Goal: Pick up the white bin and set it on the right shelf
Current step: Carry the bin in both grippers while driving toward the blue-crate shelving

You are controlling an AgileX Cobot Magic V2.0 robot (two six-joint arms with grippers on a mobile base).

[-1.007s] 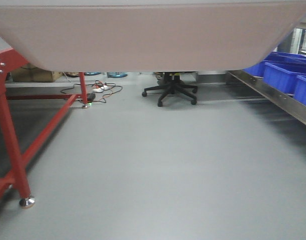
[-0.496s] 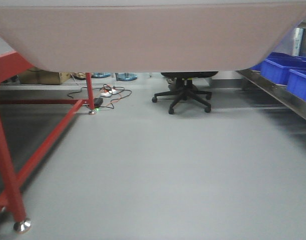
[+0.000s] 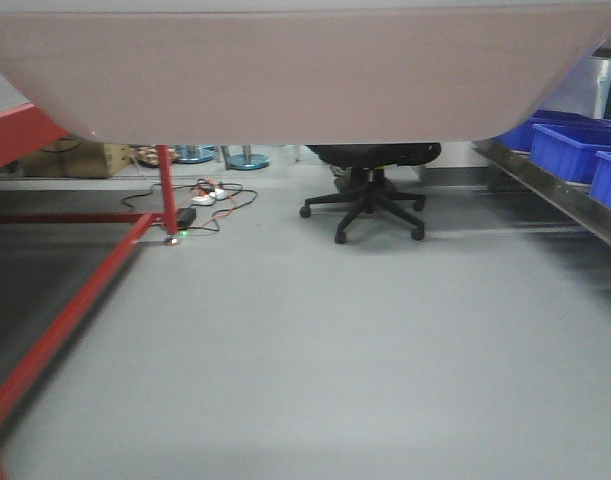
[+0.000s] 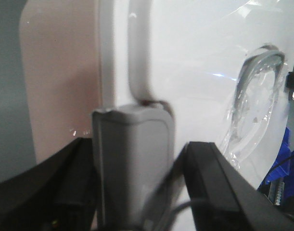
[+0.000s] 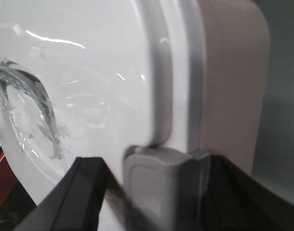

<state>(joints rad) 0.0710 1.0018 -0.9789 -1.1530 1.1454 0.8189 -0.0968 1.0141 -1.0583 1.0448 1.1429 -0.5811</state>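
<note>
- Two pincers meet the white bin (image 3: 305, 70), one at each end. The bin hangs clear of the grey floor (image 3: 315, 350), and its pale pinkish underside fills the whole top band of the front view.
- At the bottom of the left wrist view, the left pincer (image 4: 139, 159) has its black fingers (image 4: 60, 187) set one on each side of a grey latch (image 4: 132, 134) on the bin's edge. The glossy white lid (image 4: 199, 57) spreads up and to the right of the latch, and the pinkish wall runs up the left of the frame.
- The finger on the left of that frame lies against the latch. A thin dark gap shows at the other one, so I cannot tell whether this pincer is clenched on the latch or only bracketing it.
- At the bottom of the right wrist view, the right pincer (image 5: 154, 168) straddles a matching grey clip (image 5: 161, 187). The lid lies to the upper left and the pinkish wall to the upper right.
- Blur hides the contact here too, so I cannot tell its state.
- The right shelf (image 3: 560, 195) runs along the right edge of the front view, its steel rail carrying blue crates (image 3: 575, 150). The bin is above and left of it, and they do not touch.
- A red frame (image 3: 75, 300) stands at the left under the bin's corner, with an office chair (image 3: 370, 190) and loose cables (image 3: 210, 195) beyond.
</note>
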